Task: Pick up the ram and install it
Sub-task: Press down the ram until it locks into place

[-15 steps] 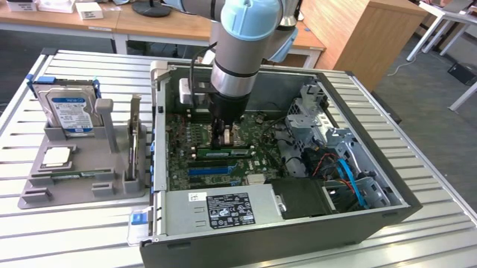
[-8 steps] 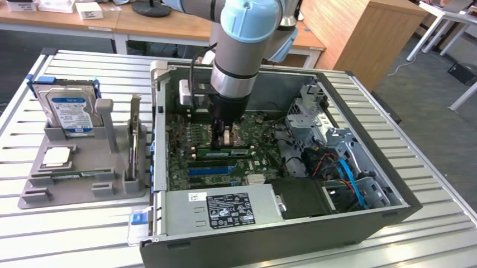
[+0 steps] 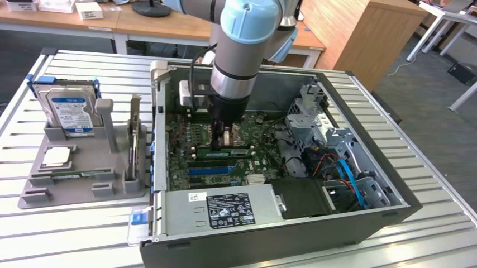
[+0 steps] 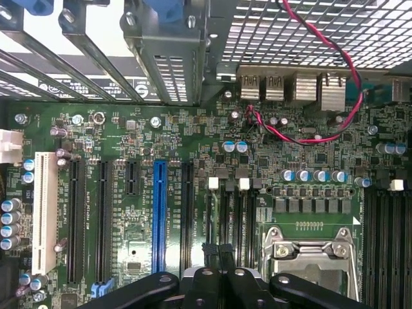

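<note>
Finds gripper (image 3: 221, 142) with fingers drawn together, tips directly over the ram (image 3: 237, 152), which stands on edge in a motherboard memory slot near the blue expansion slot (image 3: 212, 170), long axis parallel to that slot; contact judged likely, not confirmed.

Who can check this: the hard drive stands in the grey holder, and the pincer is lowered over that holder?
Not quite: the hard drive stands in the grey holder, but the exterior view shows the pincer lowered over the motherboard inside the case.
</note>
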### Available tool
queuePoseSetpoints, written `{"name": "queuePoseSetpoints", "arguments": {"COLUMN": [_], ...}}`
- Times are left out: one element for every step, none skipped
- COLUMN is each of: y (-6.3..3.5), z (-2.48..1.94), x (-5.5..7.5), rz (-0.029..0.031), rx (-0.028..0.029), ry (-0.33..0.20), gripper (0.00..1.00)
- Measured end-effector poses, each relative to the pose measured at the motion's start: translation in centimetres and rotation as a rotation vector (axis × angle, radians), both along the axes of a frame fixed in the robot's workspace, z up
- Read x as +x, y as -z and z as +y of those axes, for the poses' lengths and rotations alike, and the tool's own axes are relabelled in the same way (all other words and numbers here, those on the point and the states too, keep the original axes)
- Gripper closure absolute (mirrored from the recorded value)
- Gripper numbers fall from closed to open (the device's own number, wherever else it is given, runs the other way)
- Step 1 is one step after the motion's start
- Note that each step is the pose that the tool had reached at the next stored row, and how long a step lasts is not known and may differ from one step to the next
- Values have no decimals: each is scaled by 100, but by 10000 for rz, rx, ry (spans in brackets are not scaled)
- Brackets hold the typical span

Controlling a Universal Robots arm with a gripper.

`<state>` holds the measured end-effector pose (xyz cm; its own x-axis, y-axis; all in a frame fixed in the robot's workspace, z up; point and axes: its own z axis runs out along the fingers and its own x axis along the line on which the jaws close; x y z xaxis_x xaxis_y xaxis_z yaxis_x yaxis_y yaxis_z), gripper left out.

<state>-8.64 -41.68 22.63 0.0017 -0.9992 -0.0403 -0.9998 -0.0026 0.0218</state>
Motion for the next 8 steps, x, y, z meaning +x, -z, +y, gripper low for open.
{"name": "queuePoseSetpoints", "arguments": {"y": [0, 0, 0, 1, 3, 10, 14, 17], "z": [0, 0, 0, 0, 0, 0, -1, -1], "x": [0, 0, 0, 0, 0, 0, -1, -1], "rz": [0, 0, 1, 0, 0, -1, 1, 1], "rx": [-1, -1, -1, -1, 1, 2, 0, -1], "ry": [0, 0, 0, 0, 0, 1, 1, 1], "gripper": [89, 89, 89, 89, 89, 89, 89, 89]}}
